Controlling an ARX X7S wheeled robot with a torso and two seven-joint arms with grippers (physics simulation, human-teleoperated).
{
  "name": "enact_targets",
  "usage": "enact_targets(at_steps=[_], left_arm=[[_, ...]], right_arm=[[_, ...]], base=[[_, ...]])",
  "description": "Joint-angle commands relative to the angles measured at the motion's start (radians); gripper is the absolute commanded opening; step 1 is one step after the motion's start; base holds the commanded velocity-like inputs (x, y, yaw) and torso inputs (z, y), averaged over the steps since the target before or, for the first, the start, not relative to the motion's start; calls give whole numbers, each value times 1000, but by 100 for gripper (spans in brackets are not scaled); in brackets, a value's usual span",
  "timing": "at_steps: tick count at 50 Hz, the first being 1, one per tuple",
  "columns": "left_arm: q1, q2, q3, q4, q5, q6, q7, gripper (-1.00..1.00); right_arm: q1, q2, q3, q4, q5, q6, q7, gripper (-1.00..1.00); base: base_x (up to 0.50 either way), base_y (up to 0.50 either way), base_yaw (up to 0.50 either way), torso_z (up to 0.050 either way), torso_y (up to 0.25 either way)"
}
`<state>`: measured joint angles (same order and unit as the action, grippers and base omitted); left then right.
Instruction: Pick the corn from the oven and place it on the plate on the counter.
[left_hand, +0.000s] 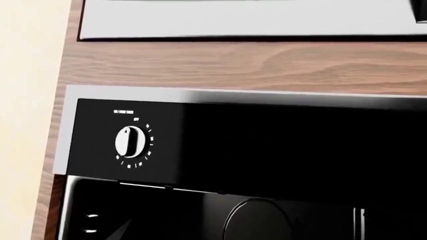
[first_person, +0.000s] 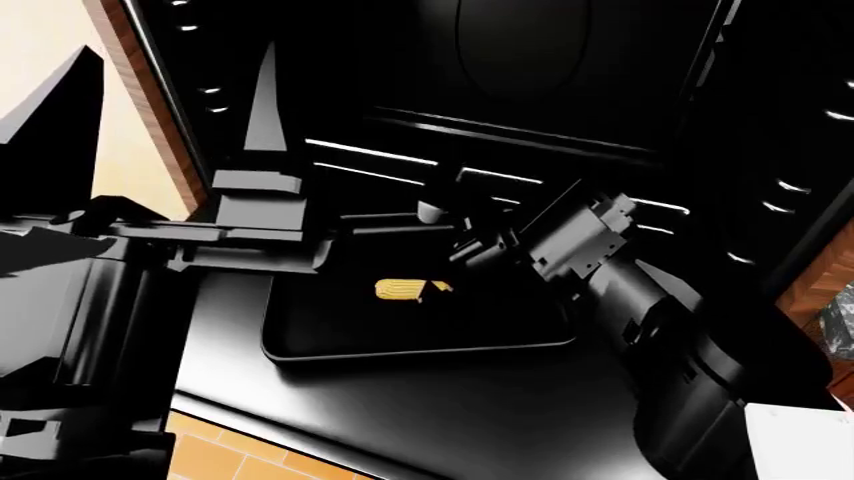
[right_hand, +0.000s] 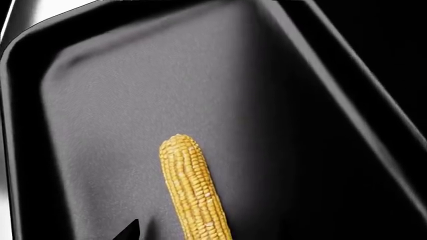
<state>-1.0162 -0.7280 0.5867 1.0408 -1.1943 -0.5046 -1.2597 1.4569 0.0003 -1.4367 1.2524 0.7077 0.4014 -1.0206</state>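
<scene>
Head view: the corn (first_person: 396, 290) is seen lying flat on the oven's black tray (first_person: 400, 345), right gripper (first_person: 470, 250) just beside it; finger spread cannot be told.

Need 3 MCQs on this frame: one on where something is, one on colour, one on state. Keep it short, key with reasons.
1. Where does the corn lie?
A. on a white plate
B. in the shallow black tray
C. on the wooden panel

2. What colour is the oven's control knob?
A. white
B. red
C. yellow

3. How does the right end effector stand to the corn?
A. holding it raised above the tray
B. close beside it, corn resting on the tray
C. far away, outside the oven

Key: 1 B, the right wrist view shows the cob flat on the tray floor. 2 A, the left wrist view shows a white knob on the black panel. 3 B, the head view shows the end effector by the cob's end, cob unlifted.
</scene>
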Motion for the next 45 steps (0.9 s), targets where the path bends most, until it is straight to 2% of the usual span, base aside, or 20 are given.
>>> enact_targets(at_steps=[1, 14, 36, 45], left_arm=[[-9, -23, 41, -3, 14, 42, -7, 100], [-4, -34, 66, -7, 31, 71, -6, 100], [17, -47, 93, -12, 60, 119, 4, 100], [21, -49, 105, -15, 72, 130, 4, 100]], right_arm=[[-4, 0, -6, 8, 6, 15, 8, 100], [-8, 0, -22, -1, -12, 66, -8, 100], [0, 0, -54, -42, -132, 277, -37, 100], [4, 0, -29, -28, -141, 267, -28, 100]], base=[[0, 0, 0, 0, 0], [0, 0, 0, 0, 0], [0, 0, 0, 0, 0], [0, 0, 0, 0, -2]])
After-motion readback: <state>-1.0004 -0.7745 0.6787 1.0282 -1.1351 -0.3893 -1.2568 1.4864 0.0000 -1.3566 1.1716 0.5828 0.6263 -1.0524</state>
